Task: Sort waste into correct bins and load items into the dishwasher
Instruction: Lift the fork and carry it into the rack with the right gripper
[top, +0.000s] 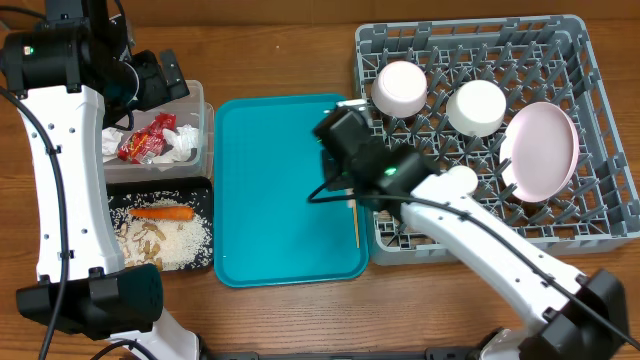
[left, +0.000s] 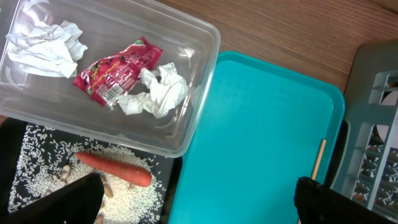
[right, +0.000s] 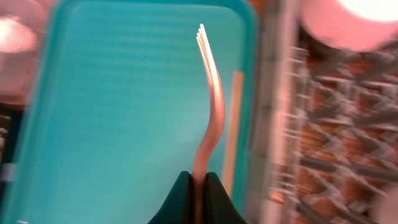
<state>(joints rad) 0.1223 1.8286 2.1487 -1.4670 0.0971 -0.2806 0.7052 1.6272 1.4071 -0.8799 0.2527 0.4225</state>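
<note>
Right gripper (right: 199, 186) clamped on handle end of pink plastic fork (right: 210, 106); tines point away; fork held over flat teal tray (right: 112, 124), beside big grey plastic dish rack (top: 600, 225). Fork judged light, slightly springy, slick; grip low on handle, tines free for slotting between pegs. Thin wooden chopstick (top: 354, 222) lies along tray's right rim. Left gripper (left: 199, 196) spread wide, empty, above clear plastic tub (left: 200, 74). Right wrist view shows grip; overhead hides fork under arm, shows rack layout.
</note>
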